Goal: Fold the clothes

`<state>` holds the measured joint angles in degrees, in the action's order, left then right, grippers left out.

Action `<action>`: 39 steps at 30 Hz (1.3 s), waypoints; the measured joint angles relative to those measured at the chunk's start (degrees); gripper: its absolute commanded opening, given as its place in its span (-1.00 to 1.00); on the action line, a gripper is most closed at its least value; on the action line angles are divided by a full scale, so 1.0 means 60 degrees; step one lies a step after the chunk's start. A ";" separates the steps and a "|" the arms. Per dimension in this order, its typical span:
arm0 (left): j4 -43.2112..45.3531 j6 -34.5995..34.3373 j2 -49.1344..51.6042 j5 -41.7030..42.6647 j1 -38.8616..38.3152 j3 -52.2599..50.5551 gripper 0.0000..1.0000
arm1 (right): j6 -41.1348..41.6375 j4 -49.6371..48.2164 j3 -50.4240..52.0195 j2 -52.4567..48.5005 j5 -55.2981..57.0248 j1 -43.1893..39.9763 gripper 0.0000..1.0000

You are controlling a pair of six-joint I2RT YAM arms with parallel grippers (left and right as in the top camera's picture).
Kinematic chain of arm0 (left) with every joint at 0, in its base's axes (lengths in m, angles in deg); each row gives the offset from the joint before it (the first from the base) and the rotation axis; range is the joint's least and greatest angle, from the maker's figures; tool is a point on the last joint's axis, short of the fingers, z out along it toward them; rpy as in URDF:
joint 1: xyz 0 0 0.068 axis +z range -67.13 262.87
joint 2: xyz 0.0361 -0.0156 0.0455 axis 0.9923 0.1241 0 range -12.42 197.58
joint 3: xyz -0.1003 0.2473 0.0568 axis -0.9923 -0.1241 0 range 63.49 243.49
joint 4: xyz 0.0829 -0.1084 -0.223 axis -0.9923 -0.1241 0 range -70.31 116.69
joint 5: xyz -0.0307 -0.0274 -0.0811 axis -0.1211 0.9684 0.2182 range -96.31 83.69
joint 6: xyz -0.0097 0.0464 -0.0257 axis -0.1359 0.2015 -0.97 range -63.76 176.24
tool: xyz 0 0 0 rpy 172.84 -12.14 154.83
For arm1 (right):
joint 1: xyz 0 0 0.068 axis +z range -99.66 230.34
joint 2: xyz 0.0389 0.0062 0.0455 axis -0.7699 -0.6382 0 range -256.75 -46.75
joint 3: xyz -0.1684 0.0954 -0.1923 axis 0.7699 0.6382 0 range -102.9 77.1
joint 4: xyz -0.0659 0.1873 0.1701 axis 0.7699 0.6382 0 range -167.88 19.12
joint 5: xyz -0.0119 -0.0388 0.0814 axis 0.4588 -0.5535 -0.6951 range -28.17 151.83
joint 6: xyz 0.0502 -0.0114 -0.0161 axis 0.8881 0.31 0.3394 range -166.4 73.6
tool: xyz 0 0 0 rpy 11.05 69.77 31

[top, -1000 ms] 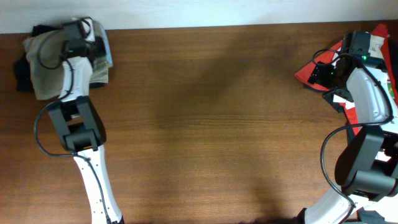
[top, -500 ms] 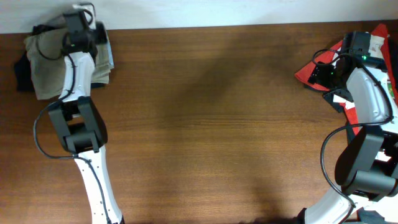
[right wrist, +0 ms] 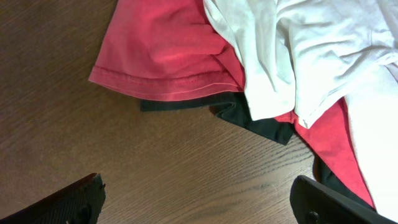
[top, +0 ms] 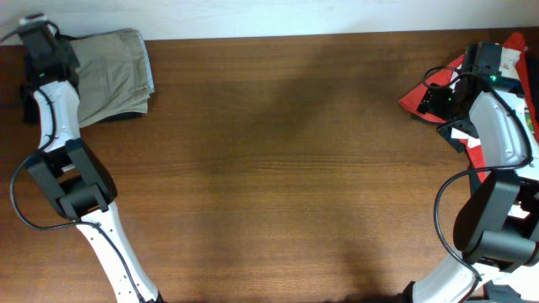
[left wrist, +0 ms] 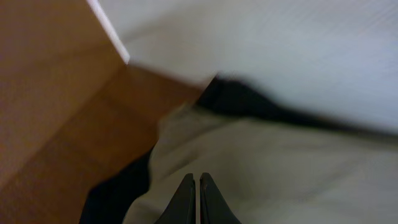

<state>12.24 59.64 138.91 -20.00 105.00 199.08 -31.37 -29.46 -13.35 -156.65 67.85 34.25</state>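
Note:
The khaki trousers (top: 114, 74) lie folded in a compact stack at the table's back left corner. They also show, blurred, in the left wrist view (left wrist: 286, 168). My left gripper (top: 40, 35) is at the stack's left edge, near the wall. Its fingers (left wrist: 199, 182) are shut, with nothing seen between them, just over the khaki cloth. My right gripper (top: 436, 99) hovers open and empty over bare wood (right wrist: 202, 193), beside the pile at the far right.
A black garment (left wrist: 112, 199) sticks out under the trousers' left side. At the far right lie a red cloth (right wrist: 161, 50), a white T-shirt (right wrist: 298, 43) and a dark cloth (right wrist: 255, 118). The white wall (left wrist: 280, 56) runs along the table's back edge.
My left gripper has swung left, off the top of the trousers to the stack's left edge, so the folded stack is now uncovered. The right arm has not moved.

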 measured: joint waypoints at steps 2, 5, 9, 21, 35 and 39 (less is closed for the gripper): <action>-0.0160 0.0000 0.0321 -0.0091 0.0226 0.0000 -0.89 | 0.0004 -0.0004 0.0000 0.0000 0.0000 0.0000 0.97; -0.0546 0.0004 0.0528 -0.0189 0.0444 -0.0004 -0.77 | 0.0000 -0.0004 0.0000 0.0000 0.0000 0.0000 0.98; -0.0991 -0.0004 0.0605 -0.0193 0.0627 -0.0004 -0.73 | 0.0000 -0.0004 0.0000 0.0000 0.0000 0.0000 0.97; -0.1133 -0.0076 0.0189 -0.0149 0.0262 0.1541 0.36 | 0.0004 -0.0004 0.0000 0.0000 0.0000 0.0000 0.97; -0.4892 -0.0076 -0.1402 0.0831 -0.0958 0.1632 0.98 | 0.0004 0.0000 0.0000 0.0000 0.0000 0.0000 0.97; -0.6543 -0.0076 -0.2965 0.1752 -0.1679 0.1639 0.98 | 0.0000 0.0000 0.0000 0.0000 -0.0004 0.0000 0.97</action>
<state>-27.02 59.18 121.12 -9.49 94.93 208.91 -31.37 -29.46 -13.35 -156.65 67.83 34.25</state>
